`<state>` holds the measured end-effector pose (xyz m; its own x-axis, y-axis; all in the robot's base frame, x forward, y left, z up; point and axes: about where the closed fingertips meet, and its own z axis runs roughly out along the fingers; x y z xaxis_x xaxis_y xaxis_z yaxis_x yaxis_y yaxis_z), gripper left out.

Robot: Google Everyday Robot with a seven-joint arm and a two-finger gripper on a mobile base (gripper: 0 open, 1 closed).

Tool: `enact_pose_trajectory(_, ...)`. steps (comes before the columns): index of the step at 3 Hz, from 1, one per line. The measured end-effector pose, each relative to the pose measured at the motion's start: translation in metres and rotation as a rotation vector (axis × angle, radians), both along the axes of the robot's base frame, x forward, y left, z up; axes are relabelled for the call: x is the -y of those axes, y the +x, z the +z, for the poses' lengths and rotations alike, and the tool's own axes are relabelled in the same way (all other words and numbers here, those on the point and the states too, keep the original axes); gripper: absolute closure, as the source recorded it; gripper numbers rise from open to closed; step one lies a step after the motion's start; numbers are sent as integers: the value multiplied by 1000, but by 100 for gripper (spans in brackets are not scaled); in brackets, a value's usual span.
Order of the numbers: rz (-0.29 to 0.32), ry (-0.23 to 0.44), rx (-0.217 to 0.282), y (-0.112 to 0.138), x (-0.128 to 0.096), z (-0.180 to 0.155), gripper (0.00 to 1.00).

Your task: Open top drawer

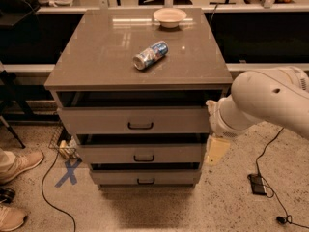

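The top drawer (101,121) is the widest of three grey drawers in a cabinet under a brown top (96,57). Its front is flush with the cabinet, with a dark gap above it. Its black bar handle (140,126) sits at the front's centre. My gripper (215,150) hangs from the white arm (263,100) at the cabinet's right side, level with the middle drawer (106,154). It is to the right of and below the top drawer's handle and holds nothing that I can see.
A blue-and-silver can (150,55) lies on its side on the cabinet top, with a pale bowl (170,17) behind it. The bottom drawer (145,178) is narrower. On the floor are a blue tape X (68,172), a black cable (46,197), a person's shoes (17,164) at left and a black device (257,183) at right.
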<state>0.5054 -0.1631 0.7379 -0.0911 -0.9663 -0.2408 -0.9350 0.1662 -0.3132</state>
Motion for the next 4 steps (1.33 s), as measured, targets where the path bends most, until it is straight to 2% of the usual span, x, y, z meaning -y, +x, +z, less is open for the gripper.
enact_pose_trajectory(2, 2, 0, -2, -3, 0, 3, 0)
enact_pose_trajectory(3, 100, -52, 16, 28, -2, -34, 0)
enact_pose_trajectory(4, 158, -79, 36, 53, -7, -51, 0)
